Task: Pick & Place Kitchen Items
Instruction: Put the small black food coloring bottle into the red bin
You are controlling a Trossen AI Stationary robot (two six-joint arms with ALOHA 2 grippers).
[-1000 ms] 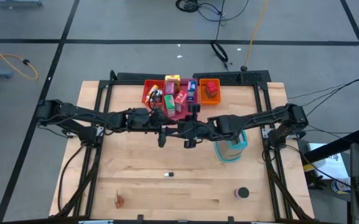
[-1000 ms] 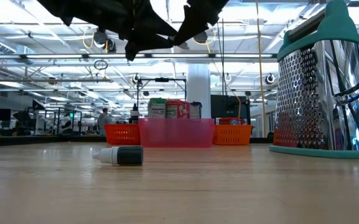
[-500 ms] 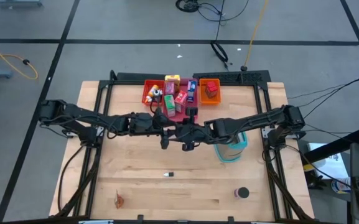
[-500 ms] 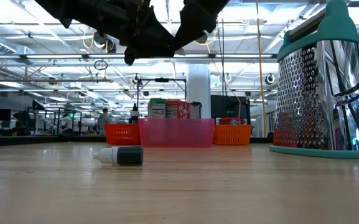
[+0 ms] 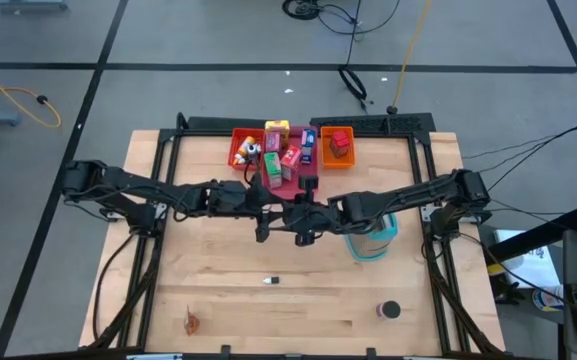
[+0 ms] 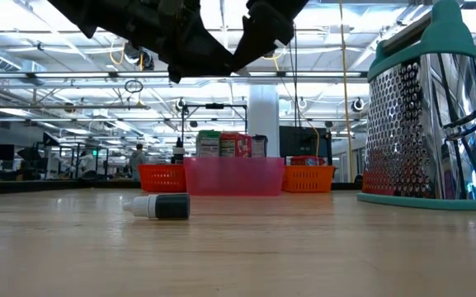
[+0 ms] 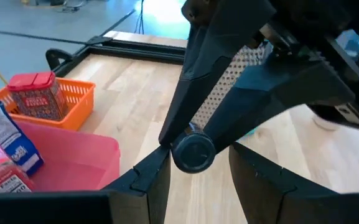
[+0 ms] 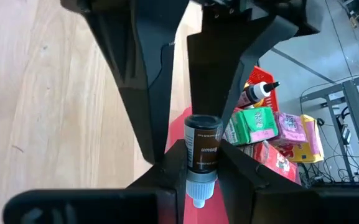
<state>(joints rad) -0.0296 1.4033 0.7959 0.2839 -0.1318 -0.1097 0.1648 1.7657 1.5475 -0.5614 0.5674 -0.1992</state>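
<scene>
Above wooden table (image 5: 218, 290): bottle (image 8: 202, 152) between hands (image 5: 286, 213)

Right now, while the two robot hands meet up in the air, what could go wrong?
1. The right gripper pinches a little bottle up above the table; the left gripper has its fingers beside it, not closed. Letting go too soon could drop it.
2. Both grippers are very close and might bump.

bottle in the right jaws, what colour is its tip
White, below a dark brown-labelled body; bottle shows best in the right wrist view.
</scene>
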